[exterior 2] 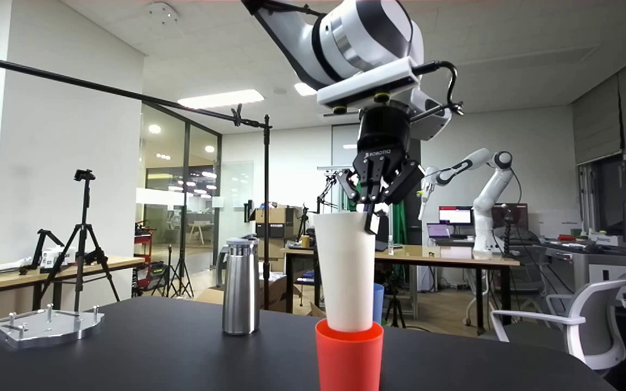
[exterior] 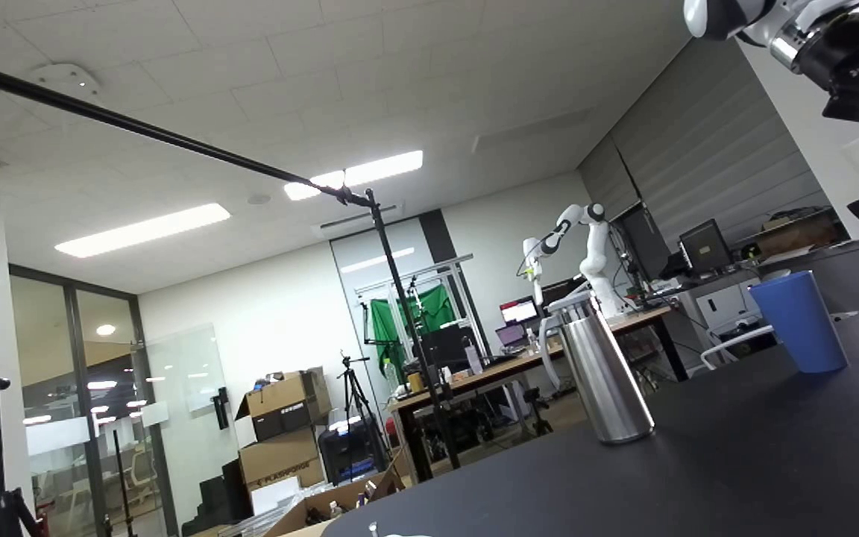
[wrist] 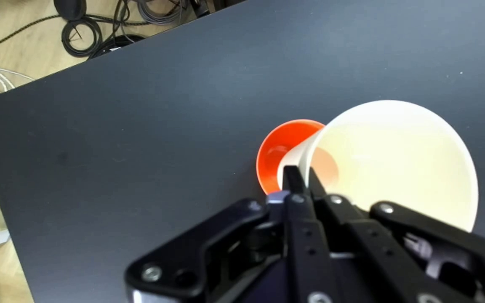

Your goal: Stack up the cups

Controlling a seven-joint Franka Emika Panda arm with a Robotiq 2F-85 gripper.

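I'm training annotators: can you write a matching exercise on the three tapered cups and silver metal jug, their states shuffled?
1. White tapered plastic cup
2. Red tapered plastic cup
3. Blue tapered plastic cup
4. Silver metal jug

A. Below the white cup
B. Has a side handle
C. Rim pinched by the black two-fingered hand
D. Mostly hidden behind the white cup in an exterior view

Pairs: 1C, 2A, 3D, 4B.
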